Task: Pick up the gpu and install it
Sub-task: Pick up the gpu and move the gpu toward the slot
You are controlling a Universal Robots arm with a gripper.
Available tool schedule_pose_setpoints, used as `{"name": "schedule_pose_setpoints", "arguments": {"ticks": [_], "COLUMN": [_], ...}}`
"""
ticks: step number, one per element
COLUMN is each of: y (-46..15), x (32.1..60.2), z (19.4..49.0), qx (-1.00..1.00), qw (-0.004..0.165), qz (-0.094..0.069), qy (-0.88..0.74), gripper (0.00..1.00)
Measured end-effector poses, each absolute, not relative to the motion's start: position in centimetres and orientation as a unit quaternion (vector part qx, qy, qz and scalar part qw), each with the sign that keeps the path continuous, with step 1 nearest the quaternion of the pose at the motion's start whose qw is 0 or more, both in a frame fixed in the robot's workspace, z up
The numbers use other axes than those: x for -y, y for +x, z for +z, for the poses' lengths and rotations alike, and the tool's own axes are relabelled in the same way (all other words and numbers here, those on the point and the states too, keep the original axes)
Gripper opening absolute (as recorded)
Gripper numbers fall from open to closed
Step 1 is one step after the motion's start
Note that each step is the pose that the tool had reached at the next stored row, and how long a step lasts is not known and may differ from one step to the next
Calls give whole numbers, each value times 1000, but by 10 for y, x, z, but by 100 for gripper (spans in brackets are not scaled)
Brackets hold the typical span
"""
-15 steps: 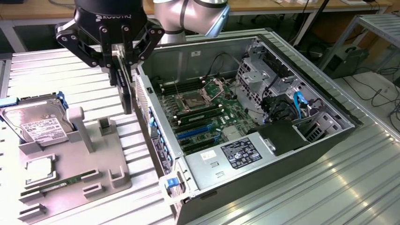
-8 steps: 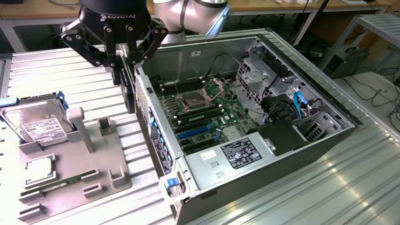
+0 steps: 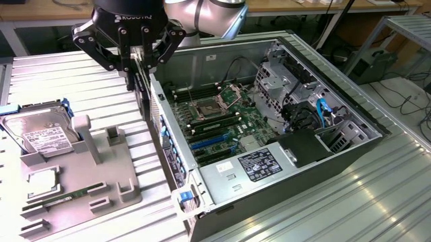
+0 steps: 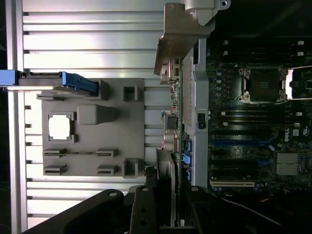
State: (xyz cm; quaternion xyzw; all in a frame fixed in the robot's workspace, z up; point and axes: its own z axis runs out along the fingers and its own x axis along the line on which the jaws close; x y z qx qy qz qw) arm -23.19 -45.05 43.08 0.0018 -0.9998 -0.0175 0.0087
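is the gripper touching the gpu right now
Touching. The exterior view shows the gripper with its fingers pressed against both faces of the gpu, which hangs edge-on from them.

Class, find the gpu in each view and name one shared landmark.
Exterior view: gpu hangs edge-on in the gripper, beside the computer case's wall on the exterior view's left.
Wrist view: gpu runs edge-on between the grey fixture and that wall.
Shared landmark: the grey fixture.

The tool (image 3: pixel 139 68) is black, marked ROBOTIQ in white, on a rounded silver-grey arm (image 3: pixel 210 15).
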Motion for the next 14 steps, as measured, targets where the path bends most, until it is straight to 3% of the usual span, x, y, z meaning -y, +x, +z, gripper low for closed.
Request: {"name": "schedule_pose_setpoints", "arguments": {"ticks": [14], "y": [-221], "x": [450], "z": [431], "qx": [1000], "qw": [9], "qz": [-18], "qy": [2], "gripper": [27]}}
